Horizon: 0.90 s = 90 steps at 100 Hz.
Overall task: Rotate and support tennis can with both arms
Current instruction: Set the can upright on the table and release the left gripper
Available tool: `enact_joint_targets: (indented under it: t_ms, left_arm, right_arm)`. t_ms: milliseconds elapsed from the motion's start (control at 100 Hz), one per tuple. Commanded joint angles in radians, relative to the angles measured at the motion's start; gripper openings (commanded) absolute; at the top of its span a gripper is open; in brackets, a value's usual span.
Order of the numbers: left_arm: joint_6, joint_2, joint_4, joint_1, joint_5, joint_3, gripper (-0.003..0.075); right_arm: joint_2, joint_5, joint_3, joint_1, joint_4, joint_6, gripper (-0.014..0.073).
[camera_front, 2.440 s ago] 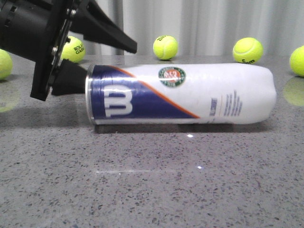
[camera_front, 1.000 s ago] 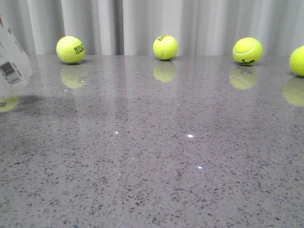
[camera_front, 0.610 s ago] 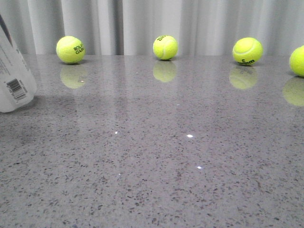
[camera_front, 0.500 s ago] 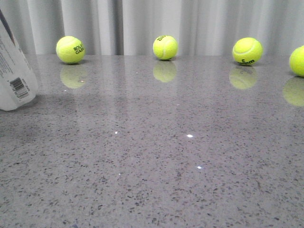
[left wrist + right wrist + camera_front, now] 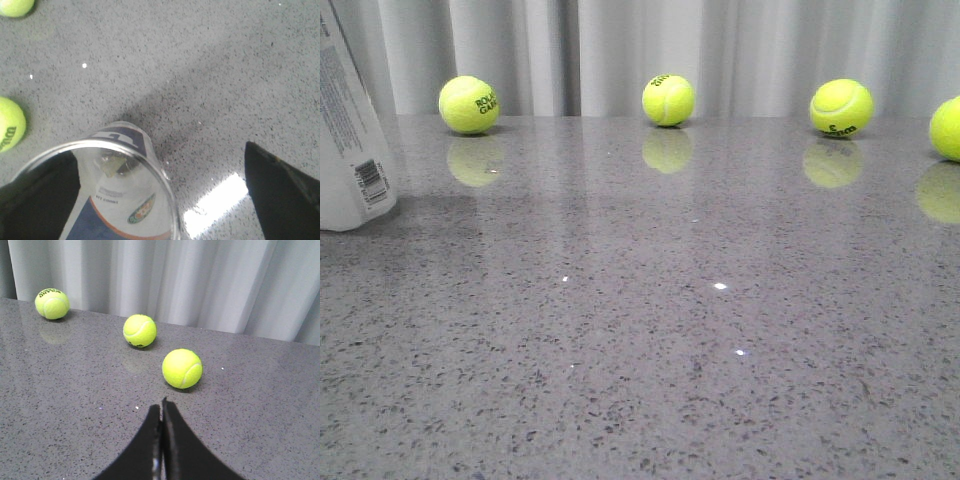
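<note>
Left wrist view: left pincer (image 5: pixel 165 200) spread wide, one finger (image 5: pixel 35 200) inside open mouth of tennis can (image 5: pixel 122 200), other finger well clear outside; can tilted on worktop (image 5: pixel 200 75). Right pincer (image 5: pixel 161 412) pressed together, empty, high over the worktop.

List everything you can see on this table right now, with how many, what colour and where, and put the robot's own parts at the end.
tennis can: one, white with small print and a barcode, far left of the front view, leaning, base on the table; open silver rim seen from the left wrist.
tennis balls: four in the front view, yellow-green, in a row along the far edge.
table: one, grey speckled.
curtain: white, behind the table.
left gripper: black, one finger inside the can, the other outside, apart.
right gripper: black, fingers together, holding nothing.
</note>
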Motion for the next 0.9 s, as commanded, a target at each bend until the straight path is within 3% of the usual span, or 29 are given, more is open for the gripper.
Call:
enact_joint_targets:
  t_ms: [0, 470, 650, 890]
  left_arm:
    - [0.003, 0.008, -0.026, -0.011, -0.052, -0.06, 0.0638]
    - [0.001, 0.01, -0.026, -0.011, -0.053, -0.145, 0.0638]
    - [-0.064, -0.053, -0.026, -0.011, -0.063, -0.145, 0.0638]
    - [-0.131, -0.258, -0.026, -0.011, -0.244, 0.006, 0.0638]
  right_arm:
    - [0.002, -0.074, -0.027, -0.006, 0.007, -0.003, -0.0067]
    - [0.002, -0.074, -0.027, -0.006, 0.007, -0.003, -0.0067]
    - [0.002, -0.074, -0.027, -0.006, 0.007, -0.003, -0.0067]
    - [0.002, -0.074, -0.027, -0.006, 0.007, -0.003, -0.0067]
